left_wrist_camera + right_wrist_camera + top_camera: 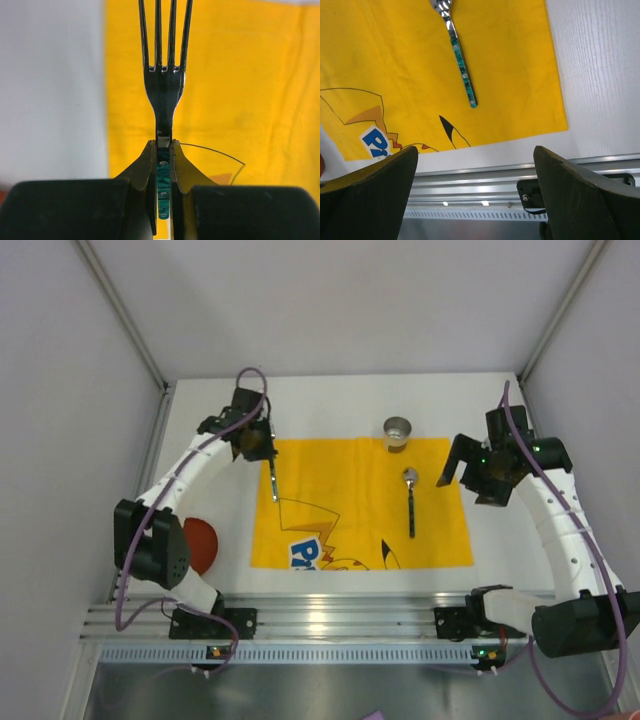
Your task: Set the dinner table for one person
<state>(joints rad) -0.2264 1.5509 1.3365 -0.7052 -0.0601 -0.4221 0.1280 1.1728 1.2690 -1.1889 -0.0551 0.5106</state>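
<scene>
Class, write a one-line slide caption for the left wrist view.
Close-up: the left gripper shut on the fork by its green handle, tines out over the yellow cloth, dinner table alongside.

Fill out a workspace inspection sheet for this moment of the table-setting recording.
Surface: white dinner table; a yellow cartoon-print cloth lies flat on it.
Job's things: fork gripped by its handle at the cloth's left side; spoon lying on the cloth's right part; metal cup at the cloth's far edge; red round item partly hidden by the left arm.
Clutter: nothing seen.
Hands: left hand shut on the fork; right hand open, empty.
Cables: purple cables run along both arms.
Surroundings: pale grey walls; ribbed aluminium rail at the near edge.
</scene>
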